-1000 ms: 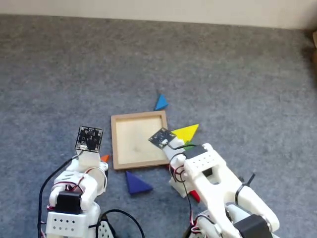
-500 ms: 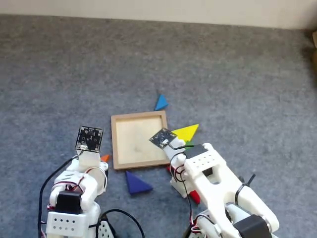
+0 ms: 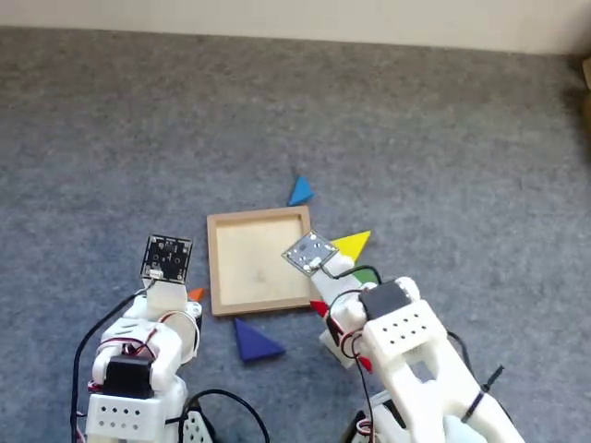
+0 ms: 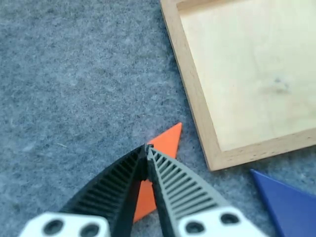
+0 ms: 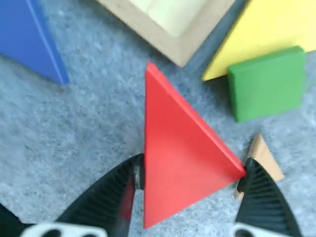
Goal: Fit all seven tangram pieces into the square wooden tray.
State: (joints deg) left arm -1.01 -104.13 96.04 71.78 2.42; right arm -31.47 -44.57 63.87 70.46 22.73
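I see right pincer (image 5: pixel 191 168) clamped on red triangle (image 5: pixel 177 148) beside tray (image 5: pixel 168 44) corner; left pincer (image 4: pixel 147 148) closed on nothing, tips over orange parallelogram (image 4: pixel 167 142).

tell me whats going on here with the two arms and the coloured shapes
Two robot arms are working a tangram puzzle on a grey carpet. The square wooden tray has no piece on its visible floor. The right gripper is down at the red triangle, just off the tray's corner. The left gripper is shut, its tip over the orange parallelogram beside the tray. The dark blue triangle, yellow piece and green square lie loose nearby.
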